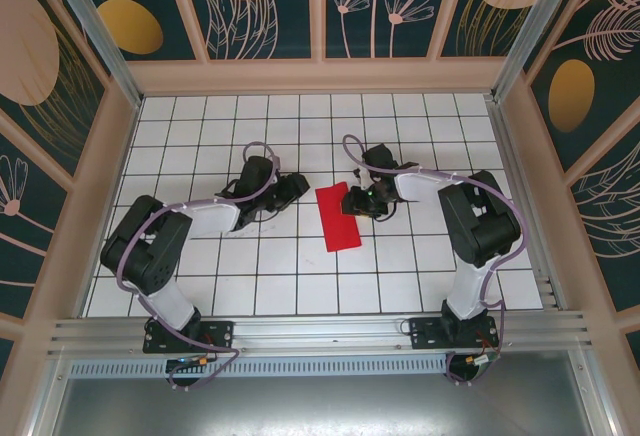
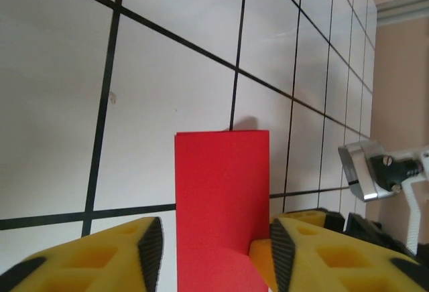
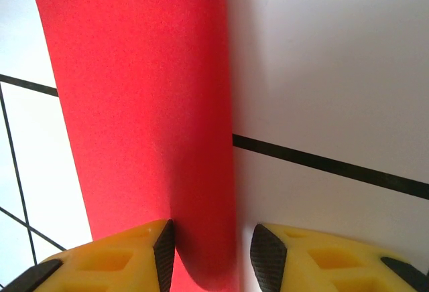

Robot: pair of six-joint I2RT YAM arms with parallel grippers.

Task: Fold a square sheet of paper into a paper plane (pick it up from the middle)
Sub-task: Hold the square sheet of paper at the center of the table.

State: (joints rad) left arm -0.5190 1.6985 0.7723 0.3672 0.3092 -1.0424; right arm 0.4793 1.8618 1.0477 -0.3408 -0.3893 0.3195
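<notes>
Yellow fingers (image 3: pixel 100 265) of the right tool (image 3: pixel 213 255) sit nearest, narrowly parted, a gap showing between the pads (image 3: pixel 164 248). One long edge of the square sheet of paper (image 3: pixel 134 104) runs between them, contact unclear. Parted wider and empty, the left tool (image 2: pixel 216 248) has the sheet ahead. From above, that bright red sheet, folded to a narrow rectangle, lies on the desk (image 1: pixel 300 286) between both tools. Wrist views cut off its near end.

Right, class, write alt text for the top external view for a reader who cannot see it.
A red sheet of paper, folded to a narrow strip, lies on a white gridded table between two robot arms. The jaws of the right arm sit at the strip's far right corner; those of the left arm are just left of it, apart.
</notes>
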